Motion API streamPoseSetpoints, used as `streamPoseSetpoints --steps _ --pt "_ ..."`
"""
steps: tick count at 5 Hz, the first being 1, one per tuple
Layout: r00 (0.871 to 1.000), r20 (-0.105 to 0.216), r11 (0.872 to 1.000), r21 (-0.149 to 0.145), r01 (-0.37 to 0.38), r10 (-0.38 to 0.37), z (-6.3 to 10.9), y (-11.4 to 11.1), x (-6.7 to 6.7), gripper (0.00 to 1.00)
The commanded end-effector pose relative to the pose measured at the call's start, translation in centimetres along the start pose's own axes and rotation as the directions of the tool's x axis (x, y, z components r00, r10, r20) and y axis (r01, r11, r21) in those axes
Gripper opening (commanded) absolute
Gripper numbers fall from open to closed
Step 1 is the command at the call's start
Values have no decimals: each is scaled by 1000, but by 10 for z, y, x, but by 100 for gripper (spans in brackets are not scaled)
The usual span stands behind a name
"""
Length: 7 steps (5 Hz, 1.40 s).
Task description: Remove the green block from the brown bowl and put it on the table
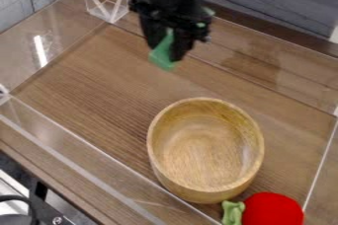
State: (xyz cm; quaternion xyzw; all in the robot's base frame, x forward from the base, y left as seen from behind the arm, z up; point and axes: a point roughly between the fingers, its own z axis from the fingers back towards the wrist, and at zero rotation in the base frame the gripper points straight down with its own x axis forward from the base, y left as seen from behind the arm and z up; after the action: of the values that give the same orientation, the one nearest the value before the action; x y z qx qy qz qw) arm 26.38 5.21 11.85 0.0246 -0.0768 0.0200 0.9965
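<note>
The green block (164,51) hangs tilted above the table (93,91), clamped between the black fingers of my gripper (168,45), which is shut on it. Block and gripper are up and to the left of the brown bowl (205,148), well clear of its rim. The wooden bowl sits at the front right of the tabletop, and its inside shows only bare wood grain.
A red round toy with a green stem (267,210) lies just past the bowl at the front right corner. Clear acrylic walls (53,130) ring the tabletop, and a clear folded stand (106,4) sits at the back left.
</note>
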Motion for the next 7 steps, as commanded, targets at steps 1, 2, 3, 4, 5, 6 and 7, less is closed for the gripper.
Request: streamPoseSetpoints --steps 1,2,3,4,5,6,7 --pt "999 30 1000 16 -15 14 -7 29 0 0" --pt "998 34 998 30 -48 47 -24 49 -1 0" --pt "999 38 1000 26 -1 0 -44 52 -6 0" --pt "998 44 999 16 47 -48 -63 50 -12 0" --pt "998 45 999 12 36 -36 -66 49 -9 0" --pt "999 38 1000 2 17 -17 -63 50 -4 100" --pt "999 33 1000 -3 5 -5 -66 37 -3 100"
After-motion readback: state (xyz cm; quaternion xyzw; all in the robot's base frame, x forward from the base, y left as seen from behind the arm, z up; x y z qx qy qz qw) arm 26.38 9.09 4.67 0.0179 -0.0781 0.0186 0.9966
